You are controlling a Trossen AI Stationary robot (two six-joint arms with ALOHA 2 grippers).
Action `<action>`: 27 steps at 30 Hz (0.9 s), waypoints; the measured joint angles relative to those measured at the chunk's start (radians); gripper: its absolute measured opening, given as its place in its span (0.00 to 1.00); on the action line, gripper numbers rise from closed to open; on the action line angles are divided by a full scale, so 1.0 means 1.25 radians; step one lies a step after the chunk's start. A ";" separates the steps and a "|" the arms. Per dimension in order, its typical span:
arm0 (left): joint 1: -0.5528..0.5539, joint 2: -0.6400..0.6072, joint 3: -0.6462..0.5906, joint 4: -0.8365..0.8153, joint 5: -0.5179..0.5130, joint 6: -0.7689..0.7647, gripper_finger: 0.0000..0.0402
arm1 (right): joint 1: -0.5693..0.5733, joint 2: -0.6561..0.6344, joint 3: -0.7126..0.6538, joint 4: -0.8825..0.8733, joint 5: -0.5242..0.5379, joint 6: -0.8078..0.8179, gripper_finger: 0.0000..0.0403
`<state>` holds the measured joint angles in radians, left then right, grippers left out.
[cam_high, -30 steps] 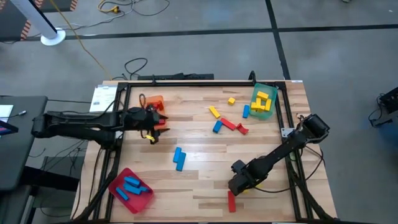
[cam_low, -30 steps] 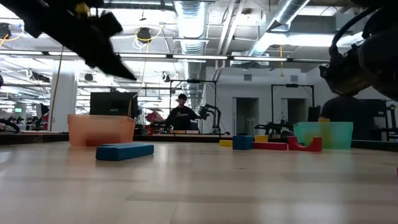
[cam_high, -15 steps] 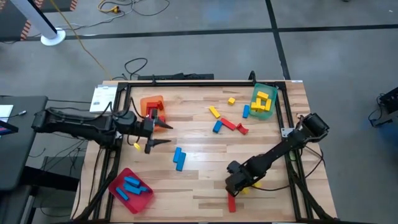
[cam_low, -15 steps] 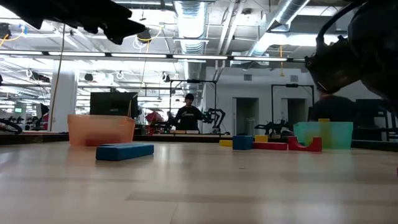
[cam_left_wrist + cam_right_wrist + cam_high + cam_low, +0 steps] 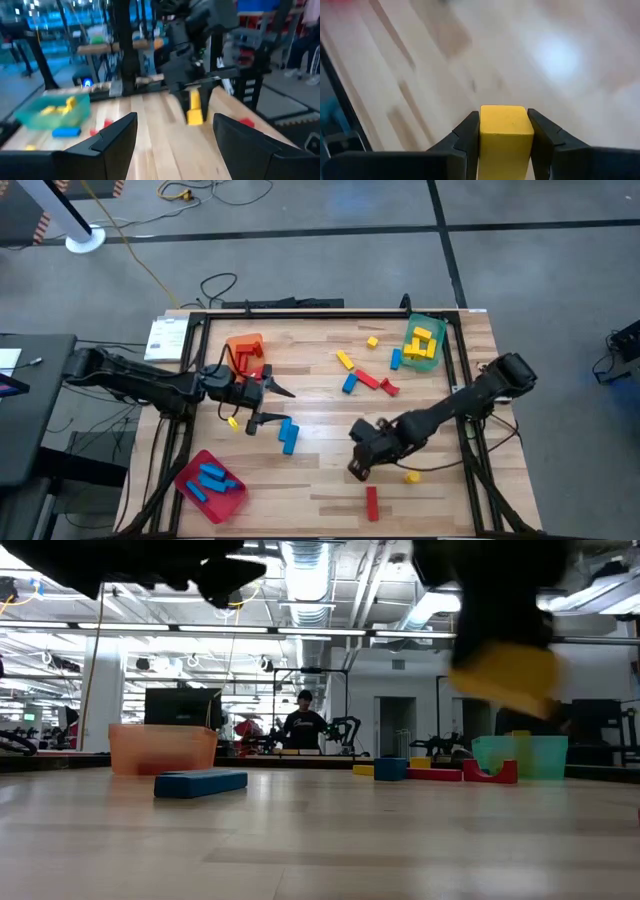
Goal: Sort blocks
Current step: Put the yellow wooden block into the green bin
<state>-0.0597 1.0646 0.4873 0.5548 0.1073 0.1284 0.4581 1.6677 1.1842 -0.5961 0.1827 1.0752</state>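
Spanning most of the high view, the wooden table carries a black frame and three trays, with both arms reaching over it. The left arm extends from the table's left edge, its left gripper hovering above the boards just beside a pair of blue blocks, fingers spread apart and empty; the left wrist view shows those two dark fingers wide open with bare wood between them. The right arm crosses from the right edge toward the table's middle, and the right gripper is clamped on a yellow block, seen in the right wrist view pinched between both fingers above the boards and in the low view as a yellow blur lifted clear of the surface. A red tray at the near left corner holds several blue blocks. A green tray at the far right holds yellow blocks, and an orange tray stands at the far left. Loose blocks lie between the trays: a cluster of yellow, blue and red pieces near the green tray, a single red block close to the near edge, and a small yellow block beside the right arm.
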 joint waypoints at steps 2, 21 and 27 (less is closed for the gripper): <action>0.000 0.017 0.000 0.049 0.017 -0.004 0.64 | -0.008 -0.034 0.017 -0.004 0.067 -0.049 0.33; 0.000 0.325 0.009 0.637 0.039 -0.196 0.64 | -0.057 -0.139 0.065 0.378 0.360 -0.633 0.33; 0.000 0.393 0.077 0.606 0.037 -0.206 0.64 | -0.062 -0.139 0.065 0.413 0.356 -0.668 0.33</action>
<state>-0.0593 1.5556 0.5841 1.3126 0.1537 -0.1287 0.3807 1.4937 1.2655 -0.0797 0.6273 0.2396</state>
